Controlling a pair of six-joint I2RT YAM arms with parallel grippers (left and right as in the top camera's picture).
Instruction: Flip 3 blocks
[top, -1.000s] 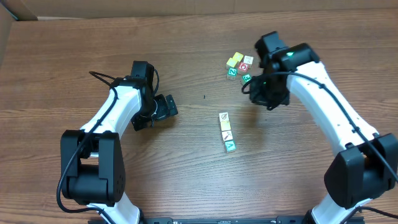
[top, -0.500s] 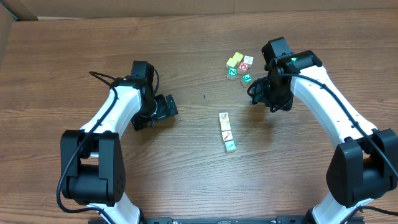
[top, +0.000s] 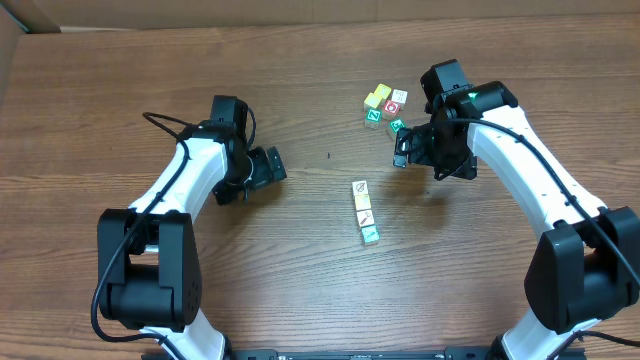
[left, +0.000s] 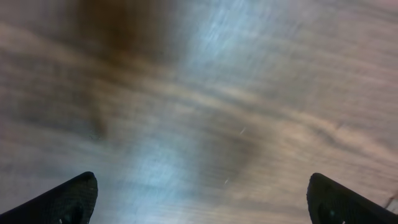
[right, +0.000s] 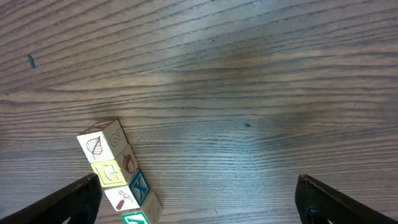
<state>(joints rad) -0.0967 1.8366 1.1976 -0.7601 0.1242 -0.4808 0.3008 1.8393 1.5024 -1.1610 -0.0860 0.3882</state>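
A cluster of small blocks lies at the back: two yellow ones, a white red-marked one, a red one, a green Z cube and a green-faced block. My right gripper stands open just in front of the green-faced block, holding nothing. A row of several blocks lies mid-table. The right wrist view shows that row's leaf block, yellow G and hammer block left of the open right gripper. My left gripper is open over bare wood.
Brown wooden table all round. A cardboard wall runs along the back edge. A small dark speck marks the wood between the arms.
My right gripper has opened and drawn back a little to the right, leaving the green-faced block free on the table. The left arm has hardly moved.
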